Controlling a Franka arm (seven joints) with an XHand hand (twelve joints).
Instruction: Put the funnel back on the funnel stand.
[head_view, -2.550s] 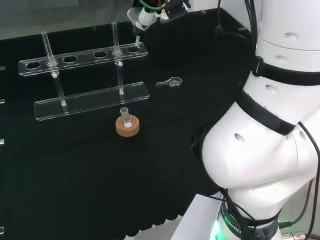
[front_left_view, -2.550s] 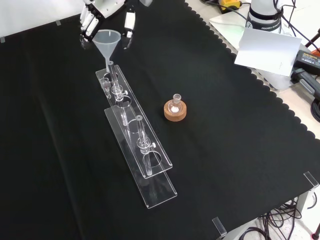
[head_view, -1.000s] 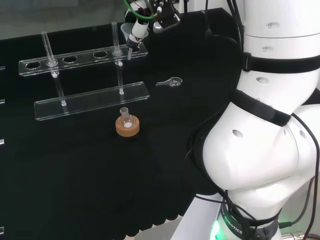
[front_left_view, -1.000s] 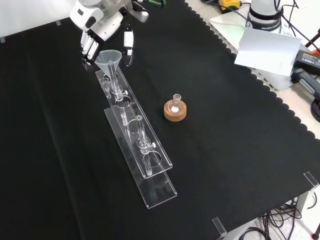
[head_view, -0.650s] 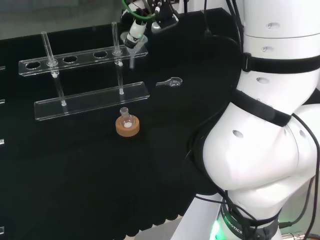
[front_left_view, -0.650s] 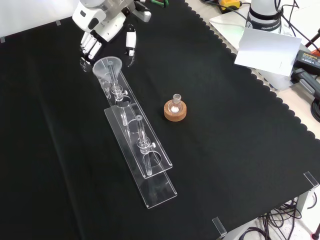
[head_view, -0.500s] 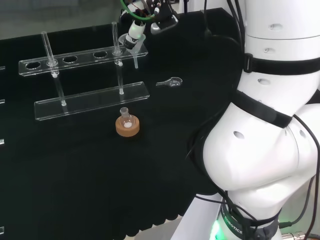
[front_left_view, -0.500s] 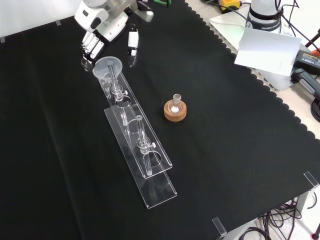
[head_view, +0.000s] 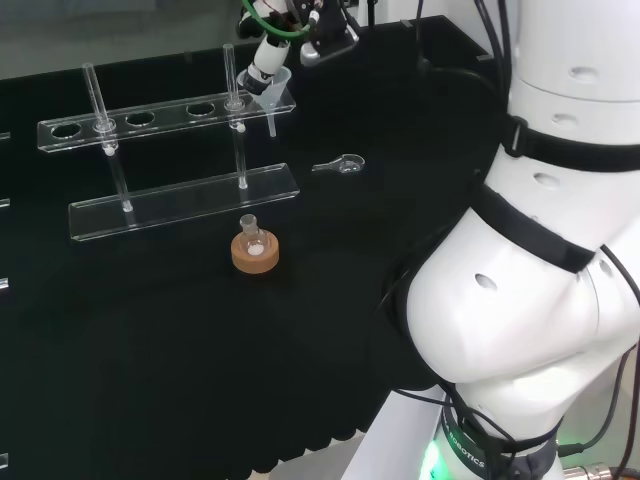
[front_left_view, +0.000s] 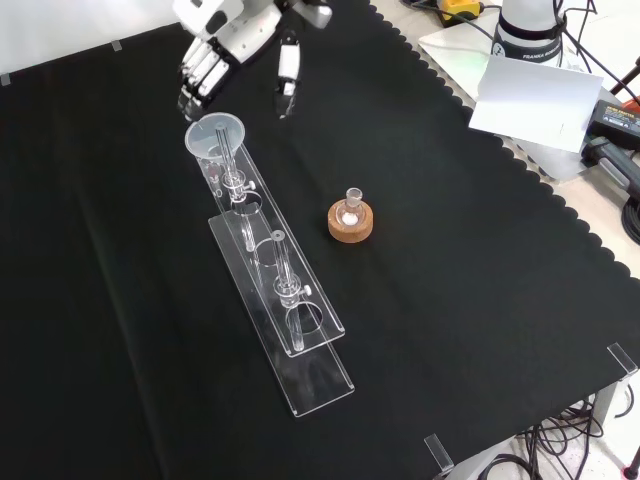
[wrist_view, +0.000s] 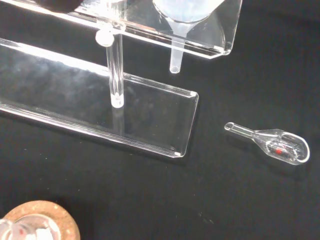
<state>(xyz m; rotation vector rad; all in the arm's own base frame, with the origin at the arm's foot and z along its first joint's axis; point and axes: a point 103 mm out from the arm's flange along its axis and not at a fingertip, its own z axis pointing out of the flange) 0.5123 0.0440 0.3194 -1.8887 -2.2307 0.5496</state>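
One clear funnel stand (front_left_view: 275, 290) runs down the cloth in the front view, its upper rail pierced with round holes and carried on thin posts above a flat base; at its far end, towards the top of that view, the funnel (front_left_view: 216, 136) sits in the last hole with its wide mouth up; in the head view the same funnel (head_view: 272, 88) rests at the right end of the rail, and in the wrist view its stem (wrist_view: 174, 56) hangs straight down through the rail, above the base plate and not touching it; the hand (front_left_view: 232, 48) hovers just above and beyond the funnel in the front view, fingers straight and spread, apart from the funnel and holding nothing; further right in the front view a small round flask (front_left_view: 351, 212) stands upright in a cork ring (front_left_view: 350, 222), well apart from the stand; in the head view a small clear spoon-shaped piece (head_view: 343, 165) lies on the black cloth (head_view: 200, 350) to the right of the stand's base.
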